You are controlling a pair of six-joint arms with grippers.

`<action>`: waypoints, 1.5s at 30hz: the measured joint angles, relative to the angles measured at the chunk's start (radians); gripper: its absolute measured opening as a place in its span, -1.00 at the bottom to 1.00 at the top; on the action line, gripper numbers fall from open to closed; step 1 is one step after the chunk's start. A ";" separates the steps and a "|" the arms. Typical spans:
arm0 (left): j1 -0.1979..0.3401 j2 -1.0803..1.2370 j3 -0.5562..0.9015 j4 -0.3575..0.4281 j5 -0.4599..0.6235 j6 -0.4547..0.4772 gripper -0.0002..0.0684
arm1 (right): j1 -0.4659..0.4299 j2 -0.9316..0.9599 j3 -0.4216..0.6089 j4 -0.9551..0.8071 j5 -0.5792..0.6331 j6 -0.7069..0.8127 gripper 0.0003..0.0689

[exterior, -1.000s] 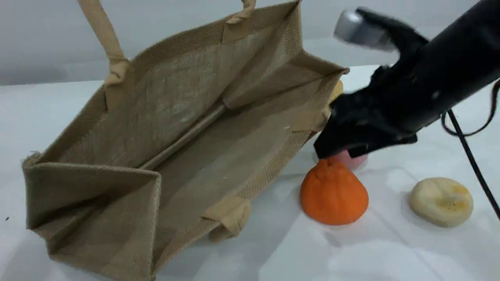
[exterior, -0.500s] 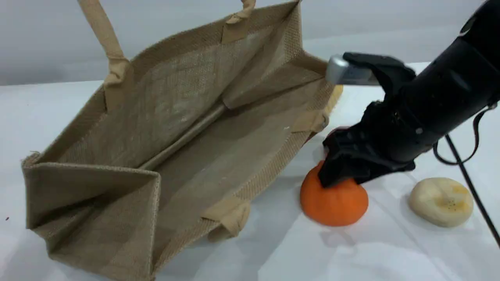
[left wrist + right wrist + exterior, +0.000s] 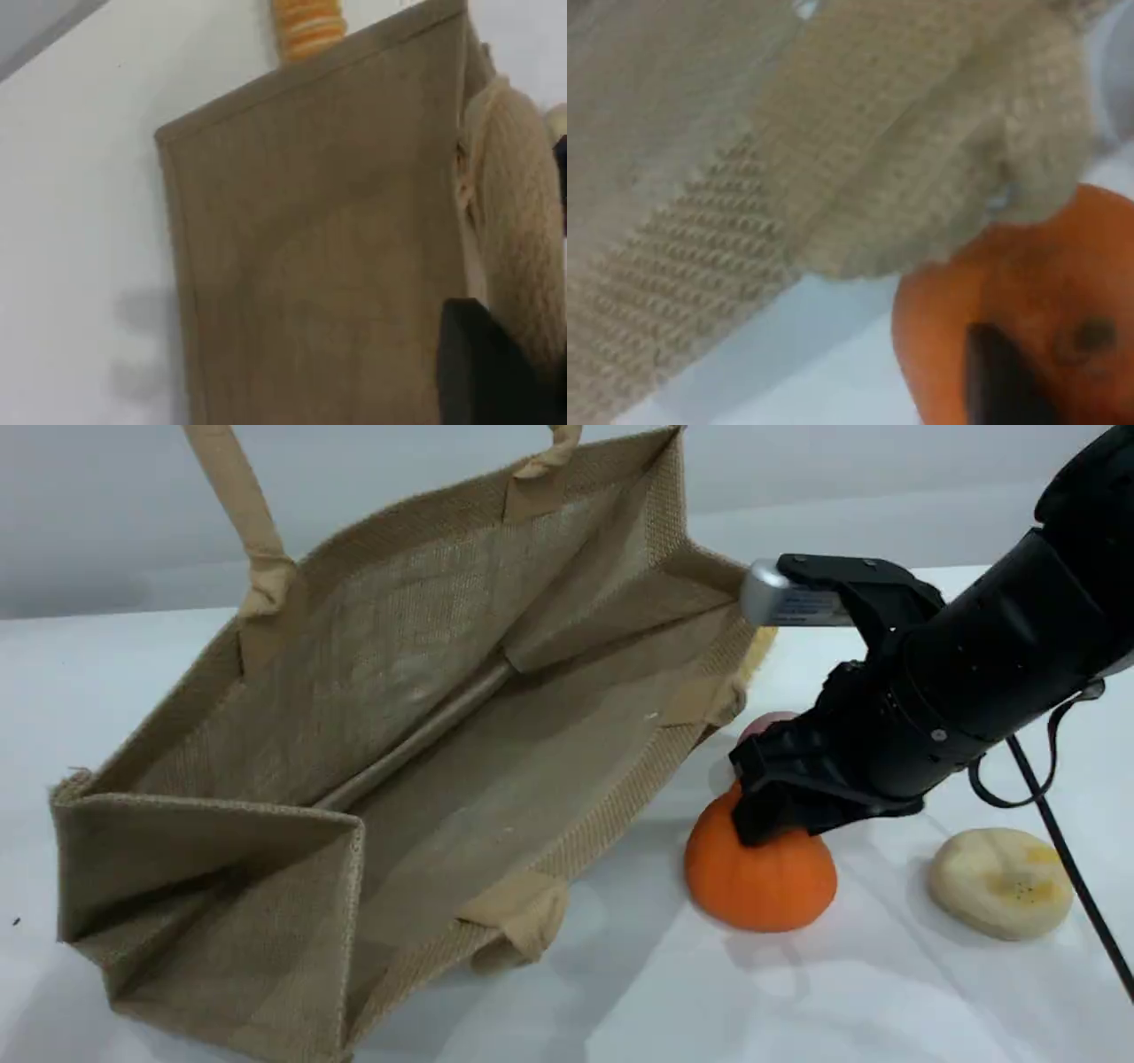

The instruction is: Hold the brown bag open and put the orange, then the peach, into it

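Now, step: you are closing the right gripper (image 3: 769,815) onto the orange (image 3: 760,875).
Fingers: half-closed, grip unconfirmed.
Next: lifting toward the brown bag (image 3: 416,717).

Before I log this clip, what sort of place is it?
Probably a robot test bench, not a home: a bare white table against a plain grey wall, soft toy-like foods such as the bright orange soft fruit and a flat cream-yellow bun, and a tan woven jute bag.
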 joint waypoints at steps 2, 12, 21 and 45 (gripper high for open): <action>0.000 0.000 0.000 0.000 0.000 0.000 -0.79 | 0.000 0.000 0.000 0.000 0.000 0.000 -0.73; 0.000 0.000 0.000 0.000 0.000 -0.001 -0.79 | -0.003 -0.058 0.016 -0.075 0.004 0.038 -0.94; 0.000 0.000 0.000 0.000 0.000 -0.001 -0.79 | -0.003 -0.345 0.070 -0.420 0.062 0.359 -0.94; 0.000 0.000 0.000 0.001 0.000 0.003 -0.79 | 0.168 -0.400 -0.013 -0.159 0.062 0.226 -0.94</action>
